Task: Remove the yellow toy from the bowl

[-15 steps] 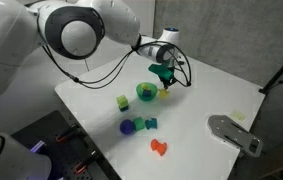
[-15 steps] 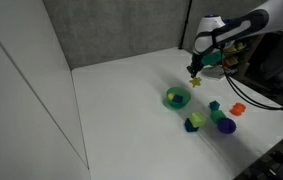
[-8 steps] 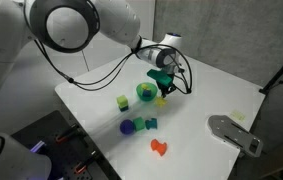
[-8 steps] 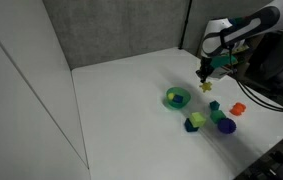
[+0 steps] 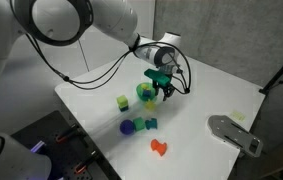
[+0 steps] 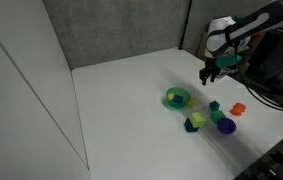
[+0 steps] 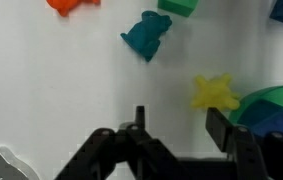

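Wrist view: my gripper (image 7: 159, 128) is empty, fingers (image 7: 224, 128) spread. Ahead of them lie an orange toy (image 7: 71, 4), a teal toy (image 7: 146, 35), then the yellow toy (image 7: 214, 93) just beyond 1 fingertip, outside the bowl (image 7: 273, 104) but touching its rim. I judge that lifting straight away avoids nudging it. No writing is readable.
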Controlling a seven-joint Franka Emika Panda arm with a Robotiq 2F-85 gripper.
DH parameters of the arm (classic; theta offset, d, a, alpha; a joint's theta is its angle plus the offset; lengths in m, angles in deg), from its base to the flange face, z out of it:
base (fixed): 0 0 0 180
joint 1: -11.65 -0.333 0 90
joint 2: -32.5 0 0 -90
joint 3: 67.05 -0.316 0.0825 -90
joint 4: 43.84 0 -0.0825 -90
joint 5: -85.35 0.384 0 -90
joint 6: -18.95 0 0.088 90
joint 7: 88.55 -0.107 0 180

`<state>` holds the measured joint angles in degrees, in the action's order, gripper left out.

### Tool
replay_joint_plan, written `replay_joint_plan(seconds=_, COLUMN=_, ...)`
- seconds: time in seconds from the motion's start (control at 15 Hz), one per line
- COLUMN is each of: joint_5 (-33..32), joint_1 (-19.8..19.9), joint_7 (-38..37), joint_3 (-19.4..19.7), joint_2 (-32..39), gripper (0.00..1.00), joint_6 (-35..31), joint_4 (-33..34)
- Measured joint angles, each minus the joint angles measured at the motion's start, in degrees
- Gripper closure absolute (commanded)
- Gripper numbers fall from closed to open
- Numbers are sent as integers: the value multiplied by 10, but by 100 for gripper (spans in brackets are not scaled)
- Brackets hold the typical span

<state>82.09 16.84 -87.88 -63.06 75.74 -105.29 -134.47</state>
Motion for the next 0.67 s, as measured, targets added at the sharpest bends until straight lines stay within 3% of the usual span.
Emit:
replay_joint_plan(seconds=0.07, joint_5=0, joint_1=0, joint_7=0, joint_3=0, joint_2=-3, gripper=0, joint_6=2, joint_4=-2)
replay_joint_plan(seconds=0.67, joint_5=1, joint_1=-4, joint_7=18, joint_3=-20, joint_2=-45, gripper=0, joint_6=72, joint_4=-10)
